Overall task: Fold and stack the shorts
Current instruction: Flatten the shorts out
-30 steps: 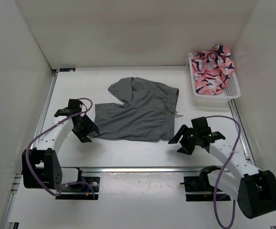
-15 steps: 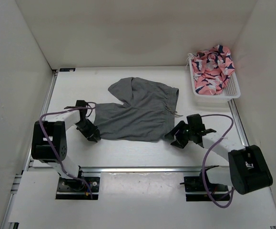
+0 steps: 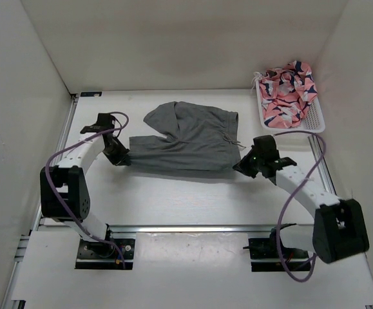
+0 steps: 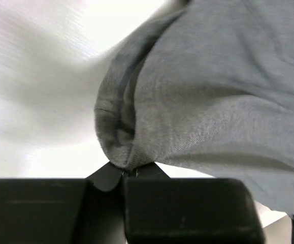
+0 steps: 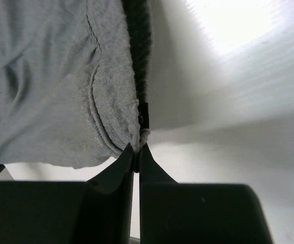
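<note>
Now the shorts (image 3: 183,145) lie spread across the middle of the white table (image 3: 192,199), with the legs towards the left arm and the gathered waistband towards the right arm. The small drawstring (image 3: 236,143) hangs at the waistband end. The left gripper (image 3: 120,156) is closed tight on the near corner of the nearer leg; its wrist view shows the grey hem bunched into a fold and pinched right at the fingertips. The right gripper (image 3: 244,164) is likewise clamped on the near corner of the waistband, and in its wrist view the two fingertips meet on a thin edge of fabric just below the darker ribbed band. Between the two grips the near edge of the shorts runs fairly straight and casts a shadow on the table beneath it, while the far leg curls back towards the rear wall. A white basket (image 3: 315,123) stands at the far right corner, well apart from the shorts, holding a crumpled pink patterned cloth (image 3: 288,90).
</note>
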`<action>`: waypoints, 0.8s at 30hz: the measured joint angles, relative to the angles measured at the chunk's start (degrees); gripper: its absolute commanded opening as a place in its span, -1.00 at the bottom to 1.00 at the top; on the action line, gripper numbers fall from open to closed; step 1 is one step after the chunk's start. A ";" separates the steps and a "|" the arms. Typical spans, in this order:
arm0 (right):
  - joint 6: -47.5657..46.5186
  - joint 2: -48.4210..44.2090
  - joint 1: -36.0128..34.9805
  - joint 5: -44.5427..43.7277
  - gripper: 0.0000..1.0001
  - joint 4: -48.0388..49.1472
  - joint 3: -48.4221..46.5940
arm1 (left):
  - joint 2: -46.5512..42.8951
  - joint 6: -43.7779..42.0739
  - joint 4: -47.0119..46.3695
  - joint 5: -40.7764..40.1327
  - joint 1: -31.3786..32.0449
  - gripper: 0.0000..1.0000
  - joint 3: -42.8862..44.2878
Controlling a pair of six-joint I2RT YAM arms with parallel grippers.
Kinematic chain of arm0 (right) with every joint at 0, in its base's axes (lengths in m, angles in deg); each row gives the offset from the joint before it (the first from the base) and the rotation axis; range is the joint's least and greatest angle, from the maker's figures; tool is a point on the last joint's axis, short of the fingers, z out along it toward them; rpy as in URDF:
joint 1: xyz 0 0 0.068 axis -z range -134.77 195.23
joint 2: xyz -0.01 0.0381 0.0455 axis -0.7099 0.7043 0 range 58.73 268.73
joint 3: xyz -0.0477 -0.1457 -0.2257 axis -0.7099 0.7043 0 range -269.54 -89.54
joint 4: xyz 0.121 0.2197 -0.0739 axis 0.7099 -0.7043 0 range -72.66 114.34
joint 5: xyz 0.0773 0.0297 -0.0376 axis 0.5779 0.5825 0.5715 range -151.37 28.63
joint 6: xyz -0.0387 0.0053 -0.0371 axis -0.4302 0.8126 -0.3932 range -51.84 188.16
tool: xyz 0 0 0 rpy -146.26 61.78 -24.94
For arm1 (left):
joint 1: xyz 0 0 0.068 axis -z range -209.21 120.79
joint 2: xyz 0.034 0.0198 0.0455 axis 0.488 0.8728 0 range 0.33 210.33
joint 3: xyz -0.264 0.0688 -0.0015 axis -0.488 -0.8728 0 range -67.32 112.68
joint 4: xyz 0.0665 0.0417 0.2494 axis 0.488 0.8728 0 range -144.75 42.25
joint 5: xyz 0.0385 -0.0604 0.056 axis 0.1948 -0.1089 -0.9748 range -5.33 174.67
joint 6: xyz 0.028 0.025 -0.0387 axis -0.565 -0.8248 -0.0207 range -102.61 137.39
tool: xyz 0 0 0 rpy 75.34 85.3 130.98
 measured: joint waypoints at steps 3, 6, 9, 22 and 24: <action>-1.14 -6.91 0.00 -1.55 -1.00 -2.36 1.62 | -3.28 -0.85 0.94 -0.31 0.13 0.16 -0.57; -1.40 -9.62 0.00 -3.13 -1.00 -3.85 6.01 | -3.26 -1.92 0.94 0.20 0.52 0.56 -2.82; -1.42 -7.98 0.00 -4.15 -1.00 -6.34 9.42 | 2.62 -2.93 0.83 1.49 0.74 0.56 -3.26; -2.12 -8.33 0.00 -5.60 -1.00 -8.44 9.57 | -14.53 -0.37 4.72 -4.44 1.64 0.38 -8.87; -2.47 -8.04 0.00 -5.62 -1.00 -8.52 9.22 | -18.45 0.81 5.62 -5.01 2.19 0.15 -11.21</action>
